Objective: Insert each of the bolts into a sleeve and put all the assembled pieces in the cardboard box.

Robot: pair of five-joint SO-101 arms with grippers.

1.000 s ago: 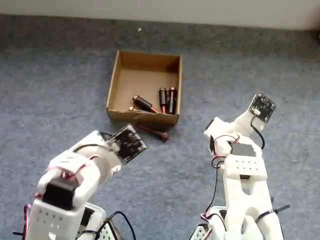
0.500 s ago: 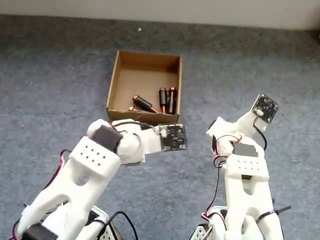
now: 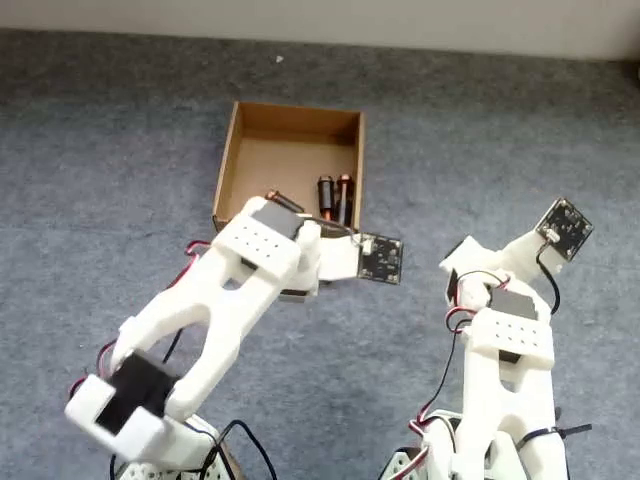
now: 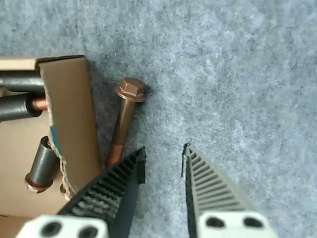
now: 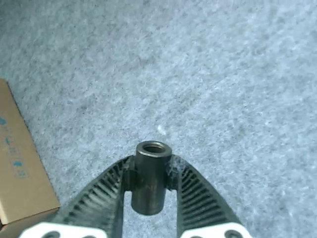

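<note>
A copper bolt (image 4: 126, 116) lies on the carpet against the outer wall of the cardboard box (image 4: 69, 111). My left gripper (image 4: 163, 152) hovers open just short of the bolt's threaded end, with nothing between its fingers. In the high view the left arm (image 3: 262, 260) stretches over the box's (image 3: 229, 160) front right corner and covers the bolt. My right gripper (image 5: 151, 166) is shut on a dark sleeve (image 5: 150, 176), bore facing outward, above bare carpet. The right arm (image 3: 510, 330) stands right of the box.
Several assembled pieces (image 3: 334, 198) lie inside the box, also seen past its wall in the left wrist view as dark sleeves (image 4: 20, 106). A box corner (image 5: 20, 173) shows beside the right gripper. Grey carpet spreads all around.
The left arm has shifted right and come down to the box's front right corner, now covering the loose bolt. The right arm has shifted a little to the right with the sleeve.
</note>
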